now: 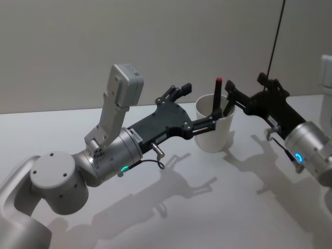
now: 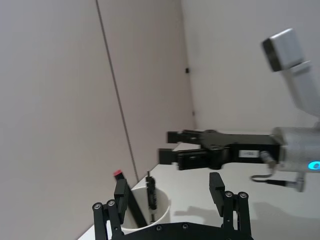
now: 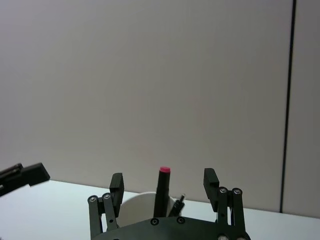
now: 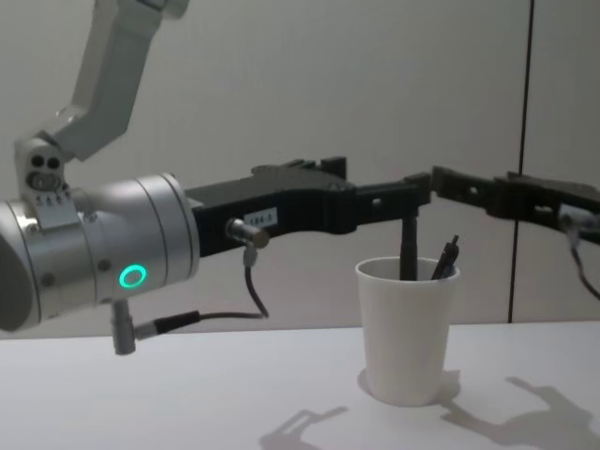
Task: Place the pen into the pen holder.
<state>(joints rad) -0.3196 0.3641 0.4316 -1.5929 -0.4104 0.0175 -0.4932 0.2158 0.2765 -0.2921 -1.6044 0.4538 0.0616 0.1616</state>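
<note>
A white paper cup, the pen holder (image 1: 215,132) (image 4: 405,333), stands on the table. A black pen (image 1: 218,96) (image 3: 162,192) with a red tip stands upright in it, and a second dark pen (image 4: 444,258) leans beside it. My right gripper (image 1: 230,98) (image 3: 163,179) hovers open over the cup's rim, the red-tipped pen between its fingers without touching them. My left gripper (image 1: 199,105) (image 2: 168,186) reaches in from the other side, open, one finger by the cup's rim. The two grippers face each other across the cup (image 2: 146,212).
The white table (image 1: 171,207) spreads out around the cup. A pale wall (image 1: 155,41) runs just behind it, with a dark vertical seam (image 1: 275,41) at the right. Both arms cross low over the table on either side of the cup.
</note>
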